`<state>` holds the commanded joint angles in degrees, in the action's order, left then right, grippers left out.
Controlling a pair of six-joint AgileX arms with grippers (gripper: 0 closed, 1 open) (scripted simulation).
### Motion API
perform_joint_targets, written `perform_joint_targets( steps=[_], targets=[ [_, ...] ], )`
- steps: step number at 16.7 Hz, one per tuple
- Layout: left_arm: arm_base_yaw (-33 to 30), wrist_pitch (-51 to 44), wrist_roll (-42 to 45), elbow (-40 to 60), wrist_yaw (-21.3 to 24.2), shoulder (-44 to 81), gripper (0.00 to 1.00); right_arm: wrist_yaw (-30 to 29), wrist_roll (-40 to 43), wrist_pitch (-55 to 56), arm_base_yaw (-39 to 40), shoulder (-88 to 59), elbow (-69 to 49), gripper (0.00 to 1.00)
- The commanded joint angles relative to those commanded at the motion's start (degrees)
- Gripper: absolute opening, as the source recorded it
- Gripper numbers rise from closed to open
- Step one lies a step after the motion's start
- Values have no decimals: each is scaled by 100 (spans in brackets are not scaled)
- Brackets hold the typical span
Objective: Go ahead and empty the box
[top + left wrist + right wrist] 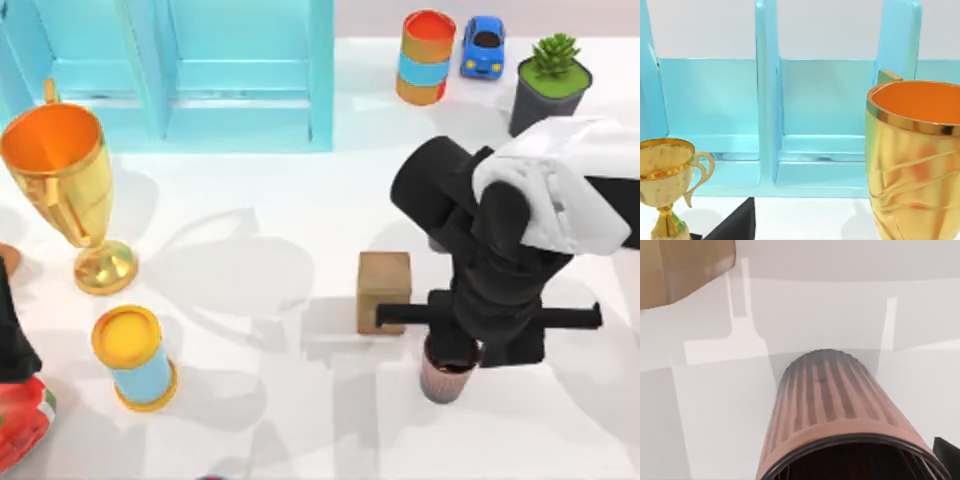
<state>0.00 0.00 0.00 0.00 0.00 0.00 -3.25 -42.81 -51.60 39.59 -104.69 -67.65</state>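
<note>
A small brown box (pixel 384 285) stands on the white table near the middle, and its corner shows in the right wrist view (pixel 680 270). Just right of it and nearer the front is a ribbed reddish-brown cup (pixel 446 378) with a dark inside, seen close up in the right wrist view (pixel 840 415). My right gripper (pixel 470 335) hangs directly over this cup, and the gripper covers only a little of its rim from above. My left arm (pixel 12 335) is parked at the table's left edge.
A blue shelf unit (pixel 180 70) fills the back left. A large gold trophy (pixel 65 185) and a yellow-and-blue can (pixel 135 357) stand at the left. An orange can (pixel 425 57), a blue toy car (pixel 483 46) and a potted plant (pixel 550 85) line the back right.
</note>
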Motion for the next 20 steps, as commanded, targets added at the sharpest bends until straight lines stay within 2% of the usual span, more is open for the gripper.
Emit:
perform_joint_targets(
  steps=[7, 17, 20],
  targets=[
    [0, 0, 0, 0, 0, 0, 100, 0, 0, 0, 0, 0, 0, 98],
    [0, 0, 0, 0, 0, 0, 100, -4, 0, -13, -9, 4, -14, 100],
    [0, 0, 0, 0, 0, 0, 100, -24, -11, -342, -3, 52, -322, 100]
  ],
)
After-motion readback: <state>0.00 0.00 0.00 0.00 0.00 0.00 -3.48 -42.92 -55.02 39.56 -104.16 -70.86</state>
